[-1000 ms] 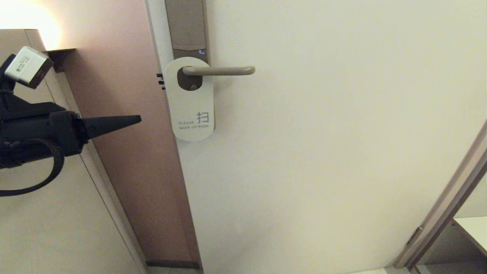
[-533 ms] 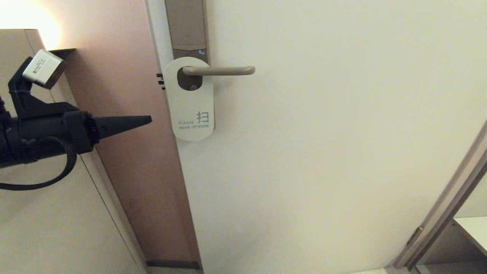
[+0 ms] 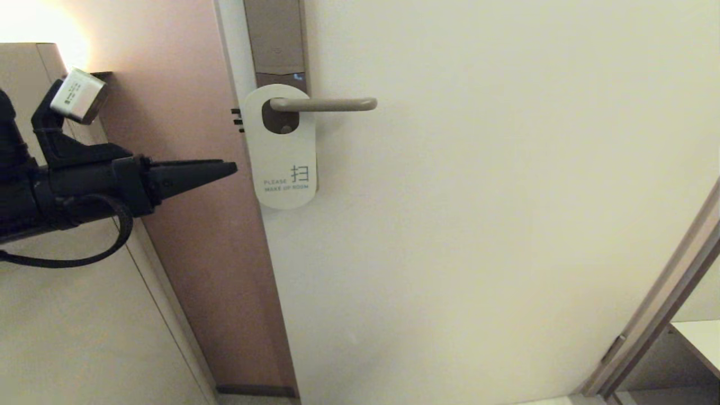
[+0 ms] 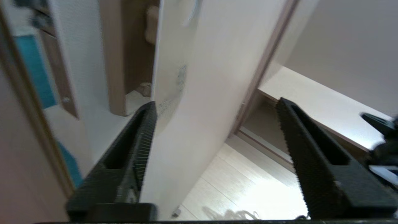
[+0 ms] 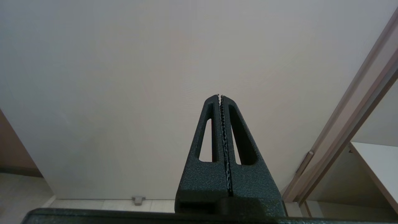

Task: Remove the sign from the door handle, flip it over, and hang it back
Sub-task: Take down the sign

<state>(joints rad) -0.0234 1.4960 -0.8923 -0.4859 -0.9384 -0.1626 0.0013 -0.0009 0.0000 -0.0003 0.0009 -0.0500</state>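
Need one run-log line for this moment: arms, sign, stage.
stage: reaching | left gripper: open, beside sign, apart | right gripper: shut, parked | sign: on door handle, white face out | flip: not yet done

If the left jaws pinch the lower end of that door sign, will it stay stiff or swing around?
The sign looks thin and flat, probably a light card that could flex when pinched. It hangs only by its hole over the door handle, so a sideways nudge likely swings it. The left gripper, jaws open, is beside it, not touching.
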